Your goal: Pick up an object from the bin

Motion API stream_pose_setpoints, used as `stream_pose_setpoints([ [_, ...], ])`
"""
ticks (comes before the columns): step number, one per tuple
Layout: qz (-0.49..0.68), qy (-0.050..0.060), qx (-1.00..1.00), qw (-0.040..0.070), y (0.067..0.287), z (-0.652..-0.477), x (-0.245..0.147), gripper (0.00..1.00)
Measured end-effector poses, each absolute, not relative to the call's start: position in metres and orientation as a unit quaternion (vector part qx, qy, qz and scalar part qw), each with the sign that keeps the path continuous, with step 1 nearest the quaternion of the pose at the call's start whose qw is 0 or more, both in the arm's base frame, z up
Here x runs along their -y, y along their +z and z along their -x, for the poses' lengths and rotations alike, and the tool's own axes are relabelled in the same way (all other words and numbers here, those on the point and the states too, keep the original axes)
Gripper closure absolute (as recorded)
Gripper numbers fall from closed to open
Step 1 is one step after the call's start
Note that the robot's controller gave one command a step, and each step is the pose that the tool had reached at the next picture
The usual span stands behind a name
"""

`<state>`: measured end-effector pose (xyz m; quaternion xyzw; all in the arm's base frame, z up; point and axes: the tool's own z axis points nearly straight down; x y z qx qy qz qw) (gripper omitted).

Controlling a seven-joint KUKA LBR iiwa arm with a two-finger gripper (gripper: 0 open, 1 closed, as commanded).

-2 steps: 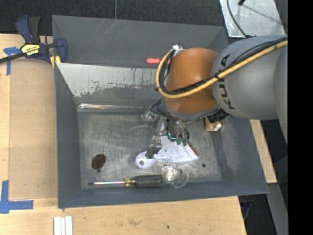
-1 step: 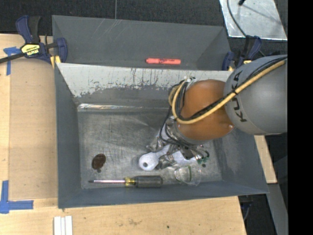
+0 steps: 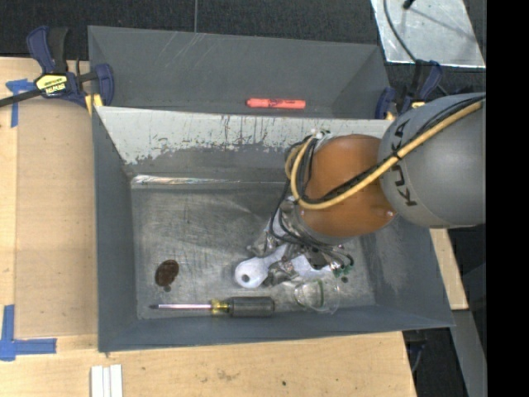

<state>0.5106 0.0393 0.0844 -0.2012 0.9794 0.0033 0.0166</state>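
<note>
1. One white piece (image 3: 250, 272), rounded, lying on the bin (image 3: 116, 246) floor near the middle of the near side. It is the loose thing nearest the tool, at the tool's lower left. Whether the two touch or the piece is just beside it cannot be told.
2. One tool (image 3: 287, 240), low in the bin under the wrist, above and right of the white piece. How far open it stands cannot be told, and nothing can be made out in its hold.
3. Task standing, as a judgement: nothing is lifted, and every thing seen rests on the floor. The tool is already down at floor level. A grasp is unconfirmed; the lift and carry-out are left to do.
4. One small heap under and right of the tool: a clear cup (image 3: 316, 294) by the near wall, a pale scrap (image 3: 312, 263) and green bits (image 3: 343, 267). Their kinds are hard to make out, and part of the heap lies beneath the wrist.
5. One screwdriver (image 3: 240, 307), with a dark handle, a yellow collar and a thin shaft pointing left. It lies along the near wall, just below the white piece and apart from the tool.
6. One brown disc (image 3: 167, 273) on the left floor, well apart from the rest.
7. One orange cover (image 3: 343, 184) on the wrist, looped by a yellow cable (image 3: 413, 143). It hides the tool's upper part and the floor beneath.
8. One grey arm (image 3: 442, 168), cut off at the right.
</note>
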Motion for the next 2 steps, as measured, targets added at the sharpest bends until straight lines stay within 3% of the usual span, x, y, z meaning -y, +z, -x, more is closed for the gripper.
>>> stream_pose_setpoints([
  [1, 0.201, -0.001, -0.980, 0.005, 0.2519, -0.5191, -0.0331, 1.00],
  [2, 0.201, 0.000, -0.980, 0.001, 0.2484, -0.5174, -0.0329, 1.00],
])
